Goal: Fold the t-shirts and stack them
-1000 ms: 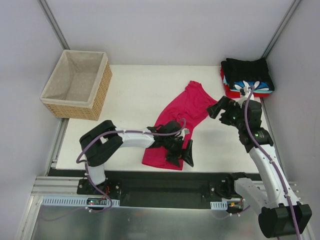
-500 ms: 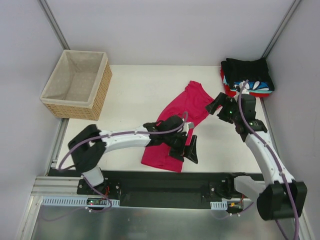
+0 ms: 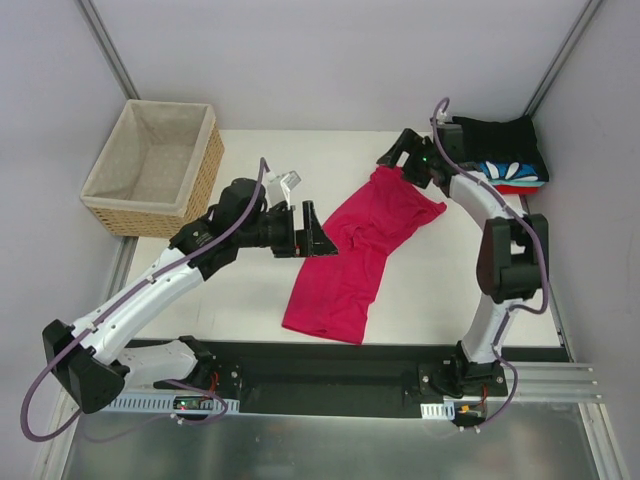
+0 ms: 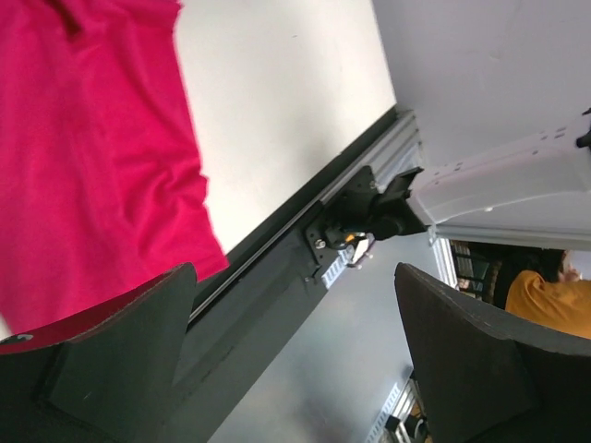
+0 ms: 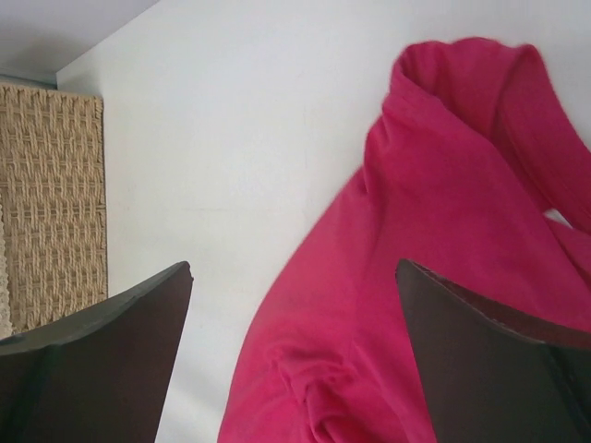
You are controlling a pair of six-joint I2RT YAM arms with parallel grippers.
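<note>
a: status on the fold job? clock directions as in the top view, 12 = far side.

b: pink shirt (image 3: 352,250) lies unfolded and rumpled, running diagonally from about 1 o'clock of table (image 3: 250,165) centre down to the near edge at 6. the stack (image 3: 498,160) of folded ones, black on top, sits in the far right corner at 2 o'clock. basket (image 3: 150,165) is at 10, well apart from all of it.

a: grippers?

b: left gripper (image 3: 308,218) is wide open and holds nothing. it sits at 9 o'clock of the shirt's middle, just beside its left edge. right gripper (image 3: 398,152) is also wide open and empty, over the shirt's far end at 12. can't tell if either touches the cloth.

a: so which step?

b: my read: pre-fold. the shirt needs to be spread flat first, and nothing is pinched yet.

a: next move?

b: each arm needs to drop to the table and pinch a single layer at its edge, right at the far end, left on the side. then pull apart to take out the wrinkles. can't tell which end is the collar, so check that before choosing a fold line.
</note>
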